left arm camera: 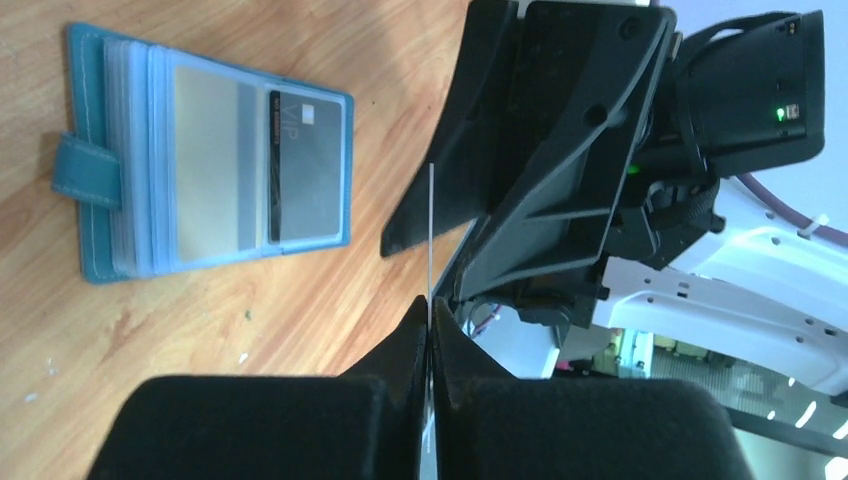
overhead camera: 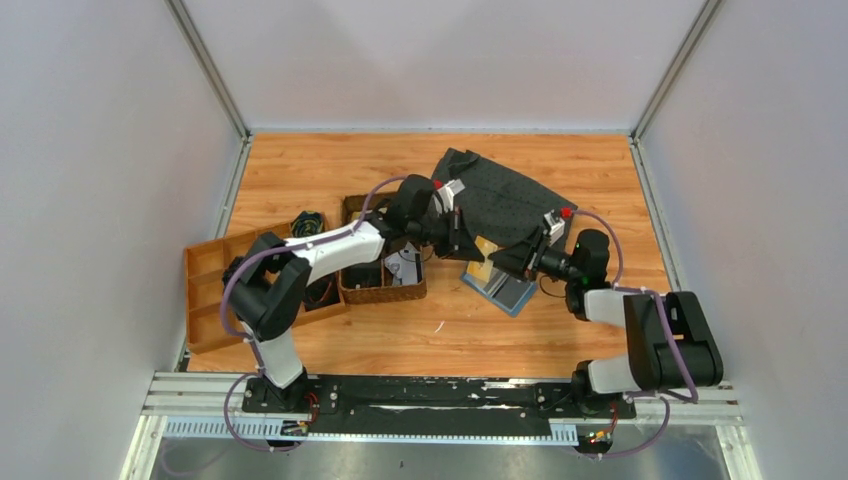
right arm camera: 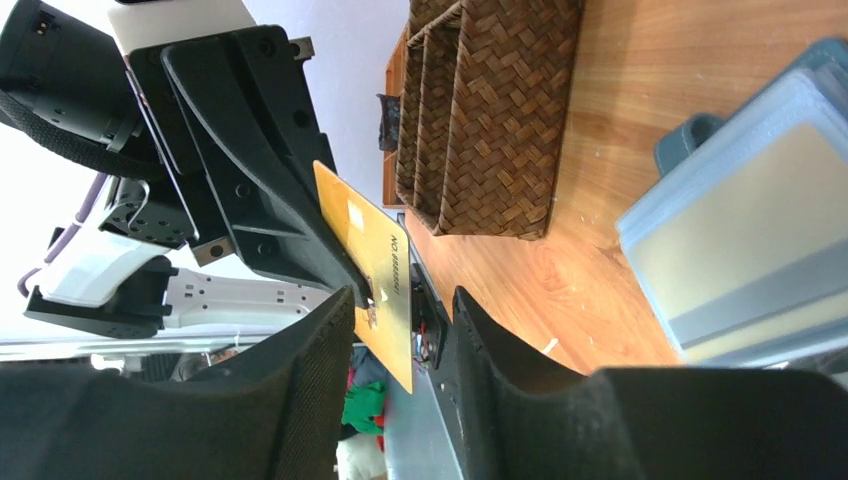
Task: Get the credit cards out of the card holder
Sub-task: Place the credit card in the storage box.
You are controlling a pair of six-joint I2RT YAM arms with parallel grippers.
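Observation:
The blue card holder [overhead camera: 503, 290] lies open on the wooden table; the left wrist view [left arm camera: 120, 160] shows its clear sleeves, with a dark card [left arm camera: 305, 165] and a pale card [left arm camera: 205, 165] inside. My left gripper [overhead camera: 464, 234] is shut on a gold card [overhead camera: 487, 248], held in the air above the holder and seen edge-on in its own view [left arm camera: 431, 230]. My right gripper [overhead camera: 516, 258] is open, and its fingers straddle the free end of that gold card [right arm camera: 375, 260] without closing on it. The holder's sleeves also show at the right of the right wrist view [right arm camera: 740, 230].
A dark grey dotted cloth [overhead camera: 500, 195] lies behind the grippers. A brown woven divided basket [overhead camera: 382, 288] stands left of the holder, also in the right wrist view [right arm camera: 490, 110]. A wooden divided tray [overhead camera: 212, 295] sits at the far left. White walls enclose the table.

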